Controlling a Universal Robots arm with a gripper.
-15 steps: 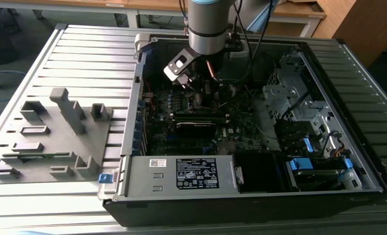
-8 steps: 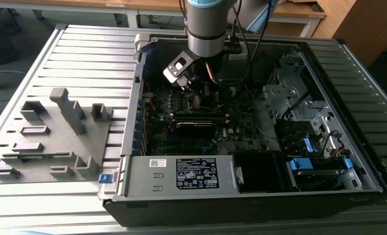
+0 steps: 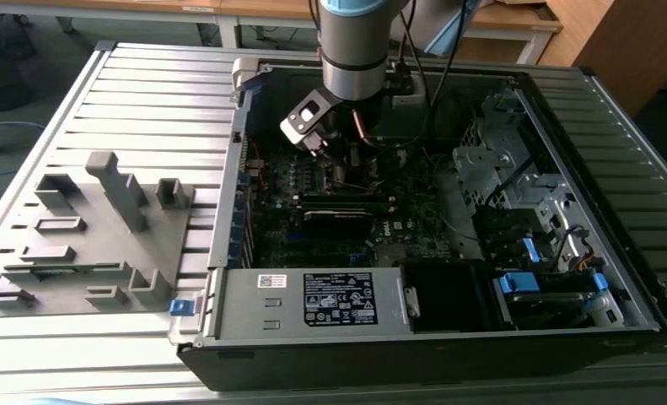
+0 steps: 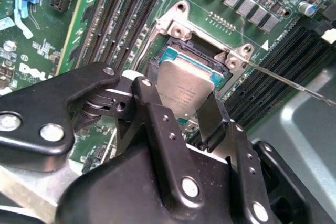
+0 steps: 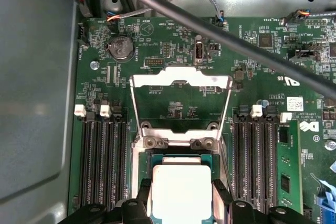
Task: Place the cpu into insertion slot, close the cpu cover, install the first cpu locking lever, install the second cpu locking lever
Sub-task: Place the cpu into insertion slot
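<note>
Second wrist view: gripper [image 4: 185, 90] clamped on cpu [image 4: 189, 85] at insertion slot [image 4: 181, 51]. First wrist view: cpu cover [image 5: 152, 80] flipped open. Exterior view: arm [image 3: 353, 59] at twelve o'clock.

Exterior view: soft, even light from above; table [image 3: 142, 93] slats bright, case [image 3: 423, 359] interior dim, shadowed. First wrist view: cpu [image 5: 181, 190] top glares near white. Second wrist view: board [image 4: 105, 3] evenly lit, mild sheen.
</note>
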